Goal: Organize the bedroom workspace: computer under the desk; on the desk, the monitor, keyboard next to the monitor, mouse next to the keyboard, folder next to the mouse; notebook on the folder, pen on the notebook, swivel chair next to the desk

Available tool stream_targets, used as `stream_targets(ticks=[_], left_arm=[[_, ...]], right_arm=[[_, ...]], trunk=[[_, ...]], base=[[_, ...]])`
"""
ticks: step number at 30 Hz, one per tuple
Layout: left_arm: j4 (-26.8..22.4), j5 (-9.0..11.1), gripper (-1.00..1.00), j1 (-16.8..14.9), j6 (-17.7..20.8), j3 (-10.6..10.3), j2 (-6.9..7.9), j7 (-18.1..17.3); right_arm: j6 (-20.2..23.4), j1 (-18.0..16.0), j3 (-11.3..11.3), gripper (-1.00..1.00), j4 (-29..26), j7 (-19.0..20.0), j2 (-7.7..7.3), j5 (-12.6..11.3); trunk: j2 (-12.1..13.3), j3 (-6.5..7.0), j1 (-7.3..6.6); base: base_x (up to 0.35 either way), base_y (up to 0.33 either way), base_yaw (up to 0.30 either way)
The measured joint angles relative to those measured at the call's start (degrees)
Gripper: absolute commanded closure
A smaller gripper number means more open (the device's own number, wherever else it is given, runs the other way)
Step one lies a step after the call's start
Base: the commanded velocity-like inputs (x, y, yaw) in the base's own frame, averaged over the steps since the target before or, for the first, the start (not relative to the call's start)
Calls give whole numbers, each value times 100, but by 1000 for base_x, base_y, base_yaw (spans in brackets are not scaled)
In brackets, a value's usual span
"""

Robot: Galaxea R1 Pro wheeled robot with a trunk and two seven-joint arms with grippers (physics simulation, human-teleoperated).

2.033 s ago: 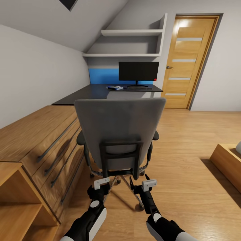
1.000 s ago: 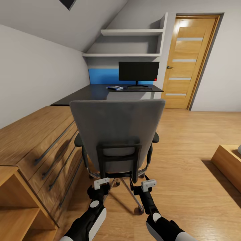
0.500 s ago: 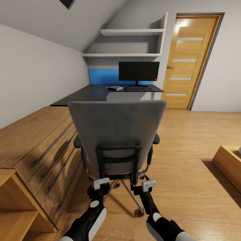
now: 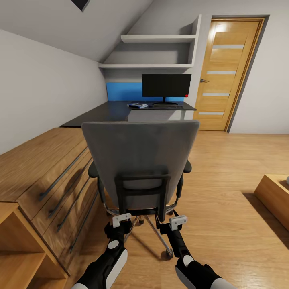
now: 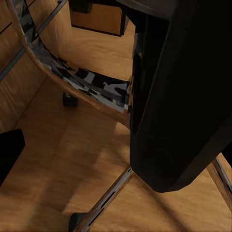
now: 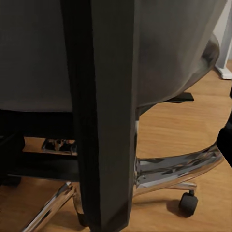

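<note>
Rolled closer to the desk (image 4: 100,112) over two seconds, swivel chair (image 4: 140,156) well short of it; monitor (image 4: 166,85), keyboard (image 4: 167,106) and blue folder (image 4: 137,105) on top; left gripper (image 4: 121,220) and right gripper (image 4: 178,220) at its back frame, clamped or not unclear.

Desk (image 4: 100,112) front behind swivel chair (image 4: 140,152)

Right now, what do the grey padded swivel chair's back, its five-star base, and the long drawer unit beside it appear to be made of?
The grey swivel chair's back looks like matte fabric: flat, no shine. Its black back frame seems plastic or painted metal. The five-star base looks like chromed metal, with mirror-like reflections. The wooden dresser shows warm wood grain, perhaps veneer, with dark bar handles.
</note>
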Motion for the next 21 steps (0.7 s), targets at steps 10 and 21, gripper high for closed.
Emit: stream_targets(ticks=[10, 21], left_arm=[[0, 2, -100, 0, 1, 0, 0, 0], [0, 0, -100, 0, 2, -1, 4, -1]], right_arm=[[2, 0, -8, -100, 11, -2, 3, -24], [57, 0, -21, -100, 2, -77, 141, -82]], trunk=[[0, 0, 0], [0, 0, 0]], base=[[0, 0, 0], [0, 0, 0]])
